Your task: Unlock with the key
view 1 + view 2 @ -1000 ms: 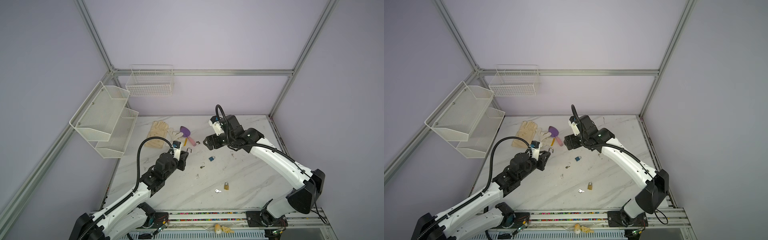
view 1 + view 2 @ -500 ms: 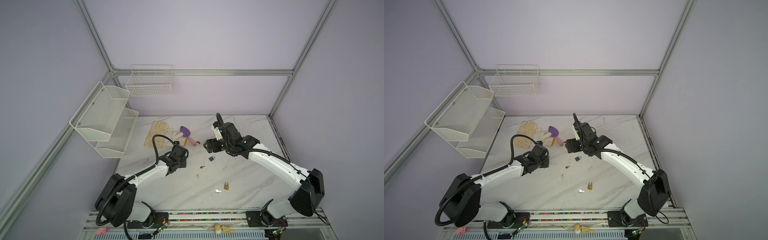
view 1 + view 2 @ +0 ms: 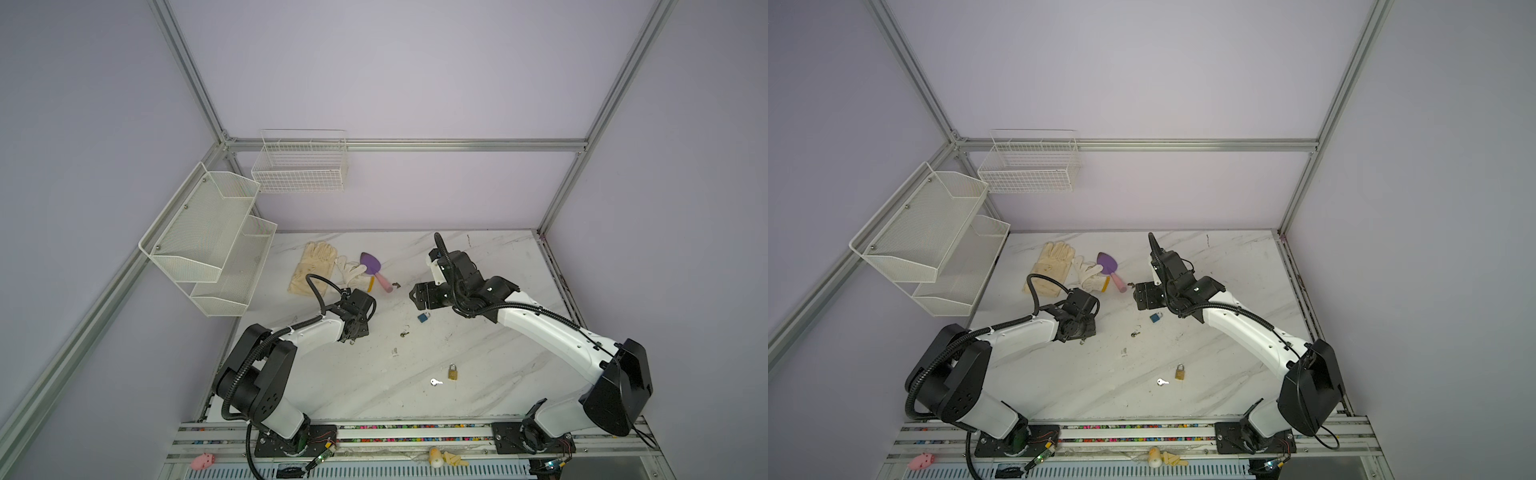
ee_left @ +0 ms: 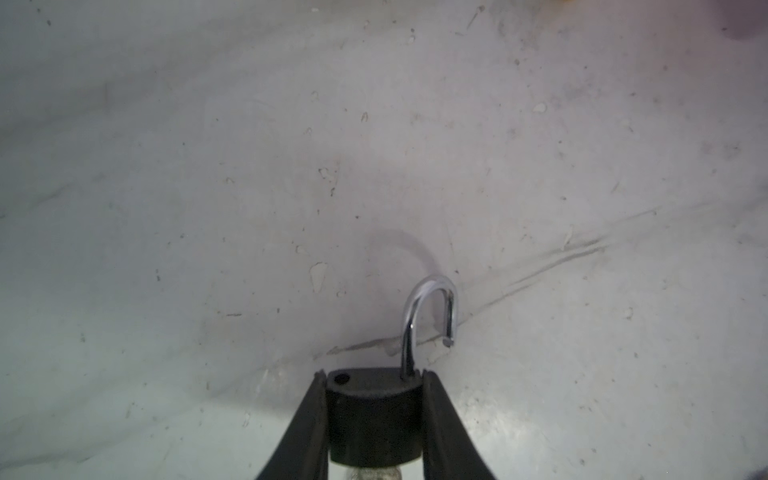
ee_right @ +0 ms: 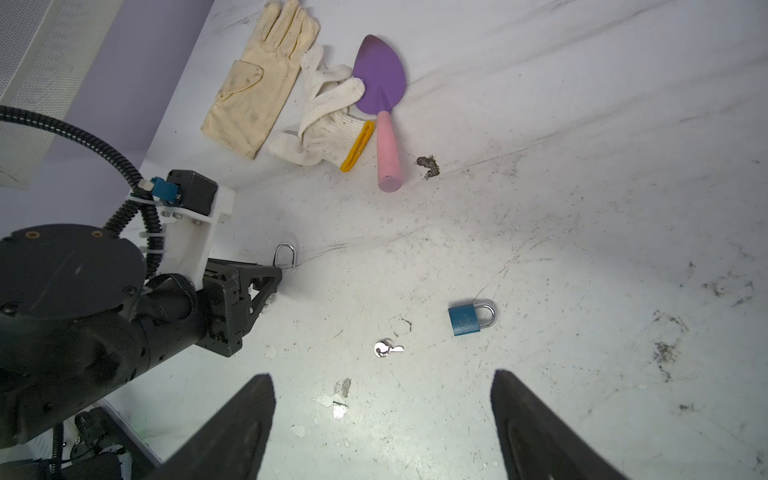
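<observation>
Since the black padlock (image 4: 374, 419), pinched in the left jaws at nine o'clock from the blue padlock (image 3: 423, 318), shows its shackle (image 4: 409, 328) swung free, unlocking looks done; setting it down remains. The right jaws hang spread, empty.

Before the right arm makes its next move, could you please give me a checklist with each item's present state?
1. Left end effector clamped on the black padlock: ok.
2. Its chrome shackle released, free end out of the body: ok.
3. Key in the black padlock's keyhole: cannot tell, only a silvery glint beneath it.
4. Right end effector open and empty: ok.
5. Small silver key lying free on the white marble table, near the blue padlock: ok.
6. Blue padlock unlocked: not ok, shackle looks seated.
</observation>
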Motion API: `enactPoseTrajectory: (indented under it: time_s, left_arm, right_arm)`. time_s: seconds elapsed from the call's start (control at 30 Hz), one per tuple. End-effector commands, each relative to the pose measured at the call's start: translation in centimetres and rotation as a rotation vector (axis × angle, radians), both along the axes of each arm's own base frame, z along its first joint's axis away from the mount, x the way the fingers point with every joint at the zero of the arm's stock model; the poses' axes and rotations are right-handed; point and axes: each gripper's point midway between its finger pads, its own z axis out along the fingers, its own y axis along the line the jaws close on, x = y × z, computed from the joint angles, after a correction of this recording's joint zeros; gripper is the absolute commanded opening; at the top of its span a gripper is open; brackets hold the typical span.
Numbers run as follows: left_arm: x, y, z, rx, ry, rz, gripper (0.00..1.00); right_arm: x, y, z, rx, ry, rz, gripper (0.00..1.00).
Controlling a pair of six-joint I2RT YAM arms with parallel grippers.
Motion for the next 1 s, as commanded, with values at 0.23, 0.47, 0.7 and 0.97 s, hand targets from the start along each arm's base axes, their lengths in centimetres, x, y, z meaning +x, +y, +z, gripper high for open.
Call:
enactPoseTrajectory:
  time_s: [0.23, 0.47, 0.7, 0.97]
  left_arm:
    - [0.9, -0.2, 1.3, -0.054, -0.034, 0.056, 0.34]
    - [0.8, 0.0, 4.8, -0.104, -0.103, 0.048, 0.53]
    - [0.3, 0.0, 9.6, -0.209, -0.219, 0.027, 0.57]
    - [-0.7, -0.7, 13.7, -0.346, -0.345, -0.013, 0.6]
  right_arm:
    - [-0.6, 0.5, -1.1, -0.018, 0.039, -0.064, 0.84]
    - [-2.4, 2.0, -2.7, -0.027, 0.081, -0.102, 0.83]
    - [-4.5, 3.3, -7.1, 0.021, 0.183, -0.179, 0.77]
    - [-5.8, 4.3, -11.8, 0.057, 0.279, -0.221, 0.61]
